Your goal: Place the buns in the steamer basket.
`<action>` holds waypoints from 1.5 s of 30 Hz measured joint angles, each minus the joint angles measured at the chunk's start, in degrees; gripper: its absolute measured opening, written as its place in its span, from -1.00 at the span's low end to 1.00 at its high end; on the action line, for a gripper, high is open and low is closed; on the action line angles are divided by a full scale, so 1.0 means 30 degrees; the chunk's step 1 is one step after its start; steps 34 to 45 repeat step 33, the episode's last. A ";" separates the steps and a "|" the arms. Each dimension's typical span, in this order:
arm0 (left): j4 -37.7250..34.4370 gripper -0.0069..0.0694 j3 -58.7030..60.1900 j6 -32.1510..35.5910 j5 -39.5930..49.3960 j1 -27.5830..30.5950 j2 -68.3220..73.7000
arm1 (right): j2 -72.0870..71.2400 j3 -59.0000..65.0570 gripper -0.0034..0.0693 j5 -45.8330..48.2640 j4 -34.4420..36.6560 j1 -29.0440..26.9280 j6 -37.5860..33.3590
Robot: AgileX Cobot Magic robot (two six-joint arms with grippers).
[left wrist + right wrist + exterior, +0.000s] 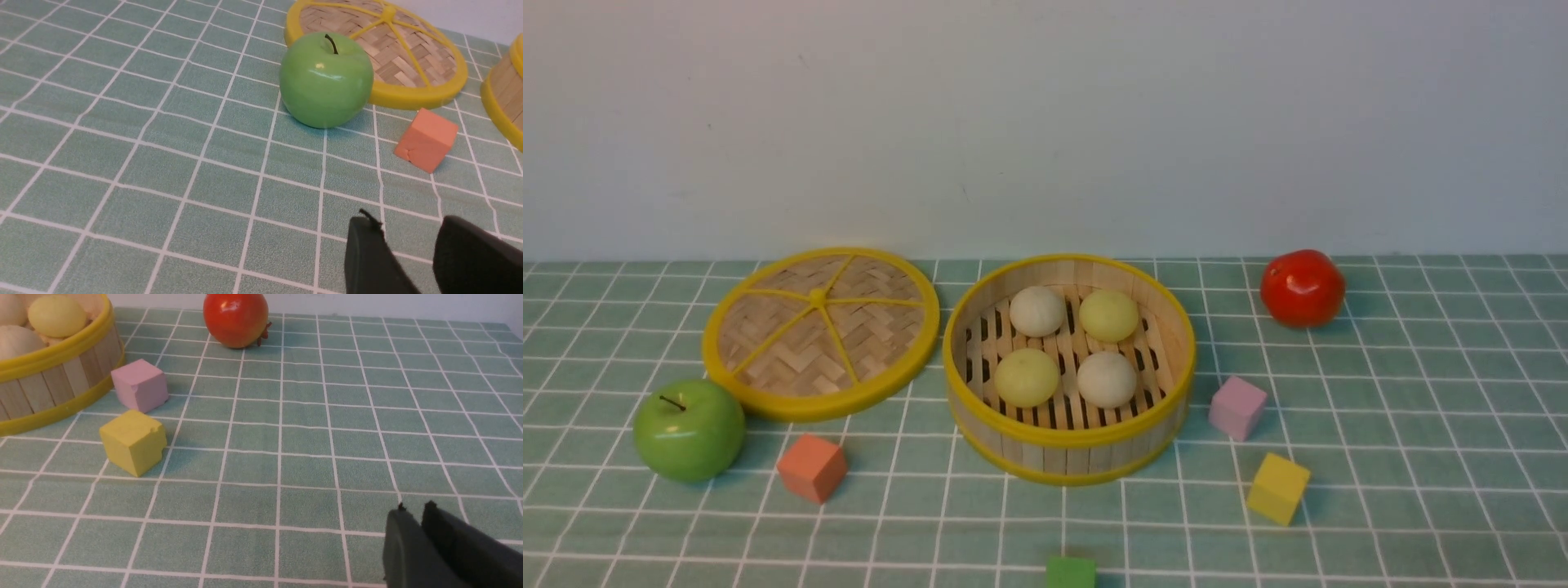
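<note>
Green grid tablecloth [1421, 408], pale wall [1045, 122].

Buns [1066, 347]: two cream, two pale yellow-green; steamer basket [1013, 445] yellow-rimmed, tan wood; cloth [1421, 490] green, white grid

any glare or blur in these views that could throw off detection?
Front view: even light, soft shadows, small highlights on the pomegranate and apple. Left wrist view: apple glare, left end effector blurred at the frame edge. Right wrist view: pomegranate highlight, right end effector soft.
</note>
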 joint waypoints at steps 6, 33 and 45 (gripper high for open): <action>0.0000 -0.20 0.0000 0.0000 0.0000 0.0000 0.0000 | 0.0000 0.0000 -0.71 0.0000 0.0022 0.0000 0.0000; 0.0000 -0.19 0.0000 0.0000 0.0000 0.0000 0.0000 | 0.0000 0.0000 -0.62 0.0000 0.0022 0.0000 0.0000; 0.0000 -0.19 0.0000 0.0000 0.0000 0.0000 0.0000 | 0.0000 0.0000 -0.62 0.0000 0.0022 0.0000 0.0000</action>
